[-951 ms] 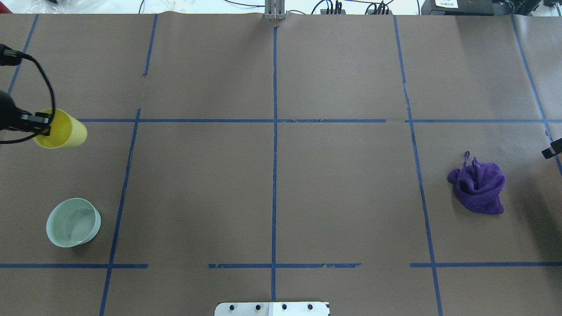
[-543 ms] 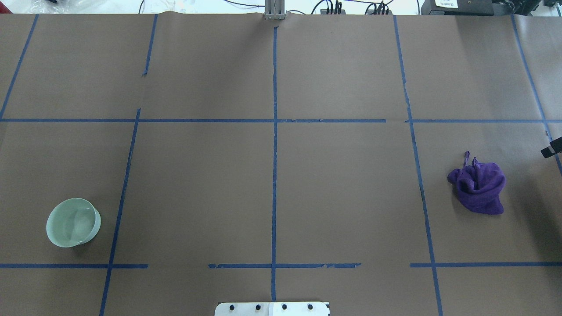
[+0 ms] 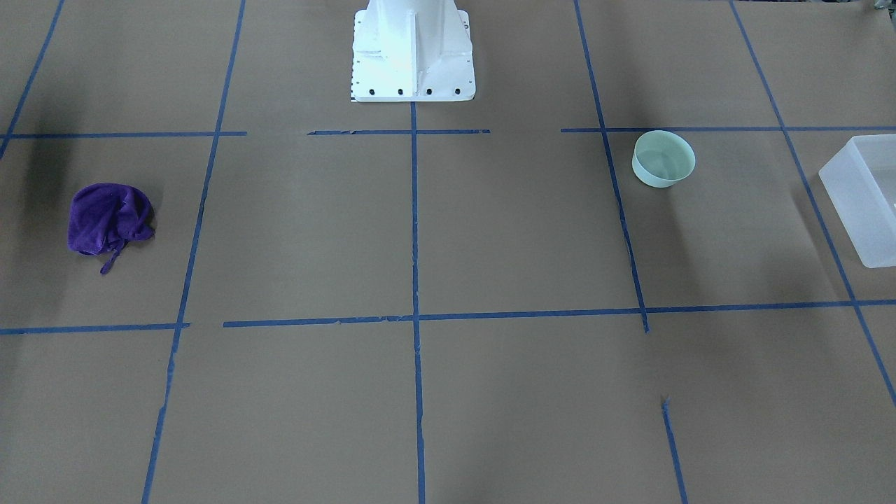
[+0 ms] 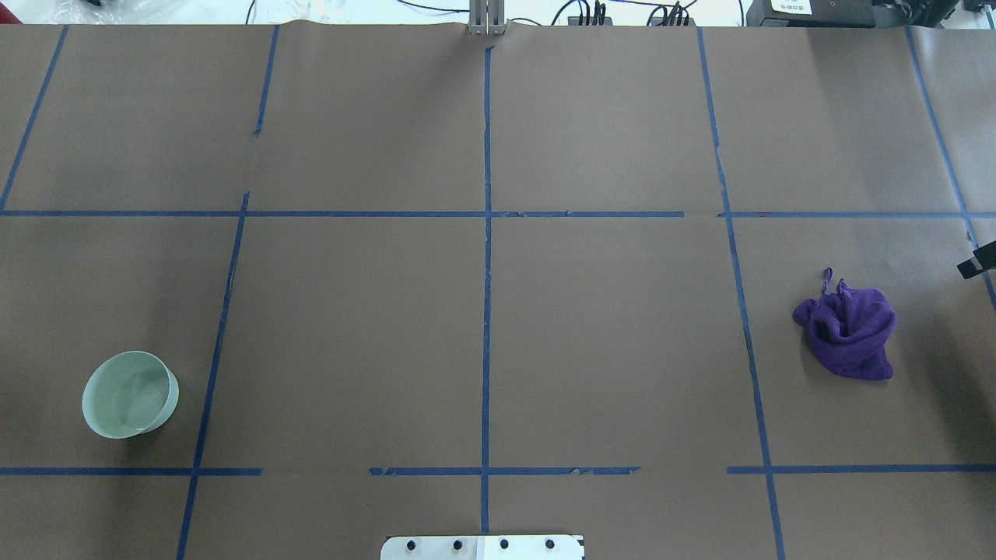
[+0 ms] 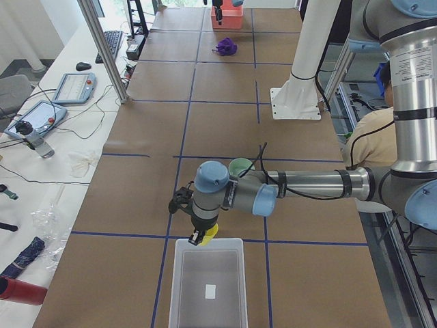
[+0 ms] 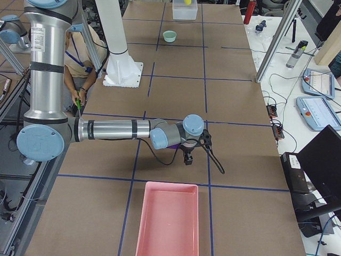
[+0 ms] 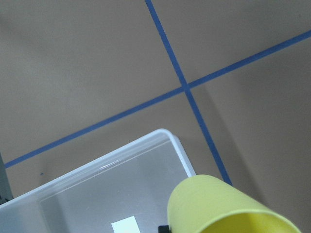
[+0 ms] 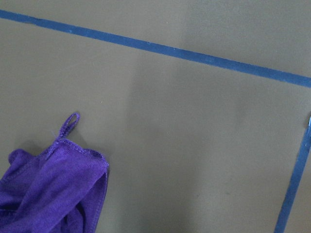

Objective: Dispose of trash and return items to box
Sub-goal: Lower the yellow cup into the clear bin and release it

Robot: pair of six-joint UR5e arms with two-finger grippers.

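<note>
One item nearly home, one to go!
Left gripper [image 5: 198, 236] grips the small yellow plastic cup [image 7: 218, 206] above the rim of the frosted translucent bin [image 7: 112, 162]; mint-green round bowl [image 4: 130, 394] sits untouched on the table; right gripper [image 6: 187, 159]: opening impossible to tell.

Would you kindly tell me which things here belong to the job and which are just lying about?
Job: yellow cup, mint-green bowl, frosted bin; perhaps purple cloth and pink tray, for trash.
Lying about: teach pendants, keyboard.

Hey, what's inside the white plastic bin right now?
Only a small white rectangle shows on the bin's floor. In the left wrist view the yellow cup covers one corner of the inside, so that part is unseen.
</note>
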